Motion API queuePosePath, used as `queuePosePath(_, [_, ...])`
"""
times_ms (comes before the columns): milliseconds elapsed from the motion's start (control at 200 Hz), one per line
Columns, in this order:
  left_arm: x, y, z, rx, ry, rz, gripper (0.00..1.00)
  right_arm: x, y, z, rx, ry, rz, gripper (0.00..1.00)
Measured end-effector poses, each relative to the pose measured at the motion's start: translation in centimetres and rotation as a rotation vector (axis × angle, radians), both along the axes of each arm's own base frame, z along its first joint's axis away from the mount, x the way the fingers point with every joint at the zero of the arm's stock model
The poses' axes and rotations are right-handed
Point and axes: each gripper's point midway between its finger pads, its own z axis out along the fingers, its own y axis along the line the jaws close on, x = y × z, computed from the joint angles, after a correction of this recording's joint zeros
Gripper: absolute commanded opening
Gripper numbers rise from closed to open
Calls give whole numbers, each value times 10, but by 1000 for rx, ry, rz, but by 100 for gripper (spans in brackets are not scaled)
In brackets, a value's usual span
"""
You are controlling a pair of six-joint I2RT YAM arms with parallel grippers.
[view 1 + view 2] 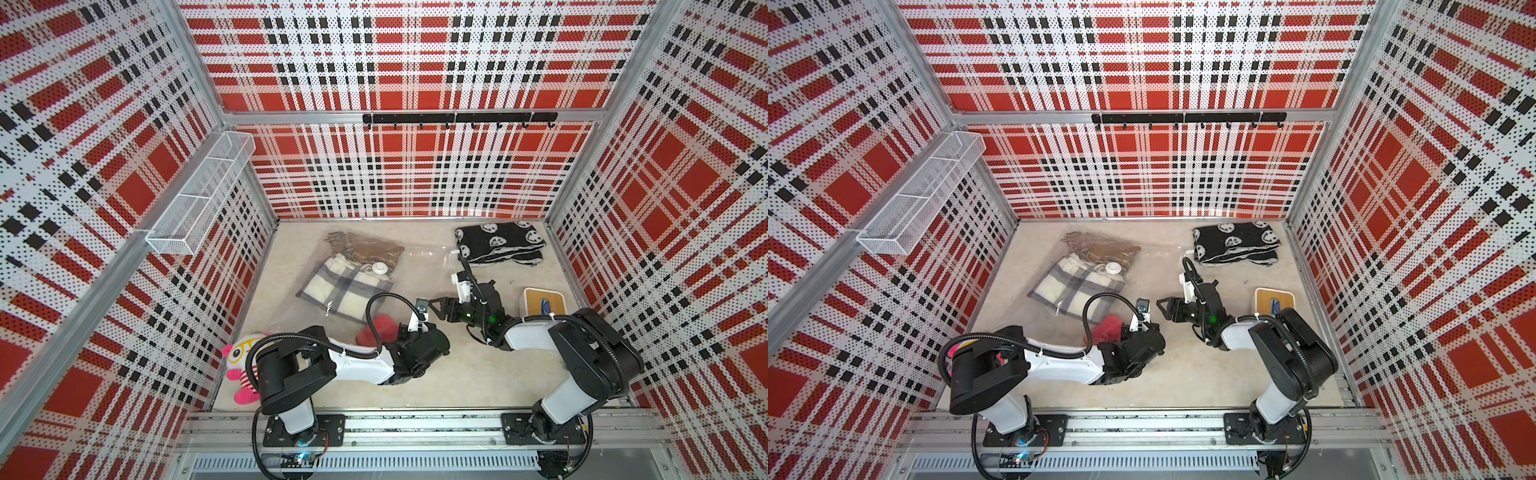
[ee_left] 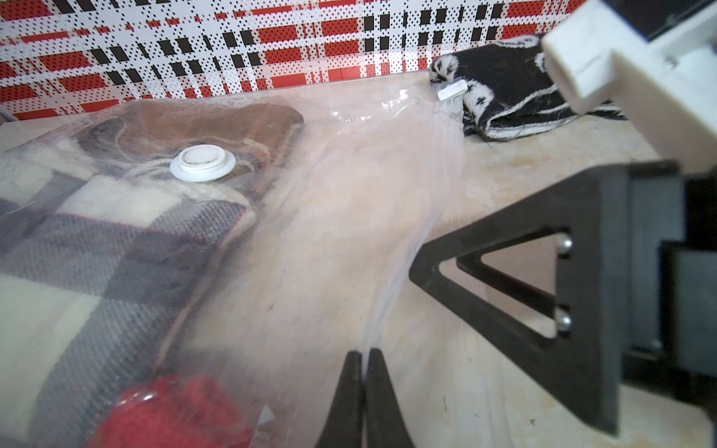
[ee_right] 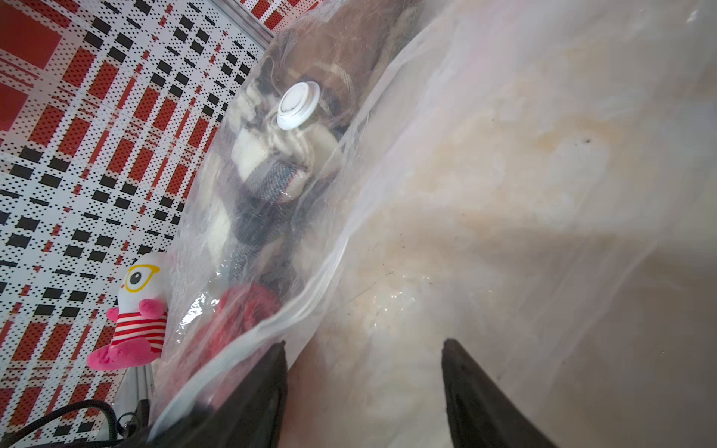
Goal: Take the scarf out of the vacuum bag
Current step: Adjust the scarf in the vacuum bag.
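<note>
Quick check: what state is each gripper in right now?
Left gripper: closed, pinching the vacuum bag film.
Right gripper: open, jaws apart at the bag's plastic, nothing clamped.

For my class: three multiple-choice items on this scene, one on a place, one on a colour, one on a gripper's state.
1. The black-and-white scarf lies on the table: A near left; B far right; C centre.
2. The valve on the vacuum bag is: A white; B blue; C black.
3. The left gripper is: A wide open; B shut on the bag; C shut on nothing.
Key: 1 B, both top views show it far back, on the robot's right; 2 A, a white disc; 3 B, clear film pinched between closed jaws.
</note>
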Motion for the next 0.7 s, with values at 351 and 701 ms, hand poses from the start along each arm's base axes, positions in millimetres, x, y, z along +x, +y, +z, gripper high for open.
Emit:
queuePosePath(351, [1, 4, 15, -46, -36, 12, 0, -2, 15, -31, -4, 59, 5, 68])
queuePosePath(701, [2, 10, 36, -110, -69, -2, 0, -15, 45, -31, 42, 47, 80, 70])
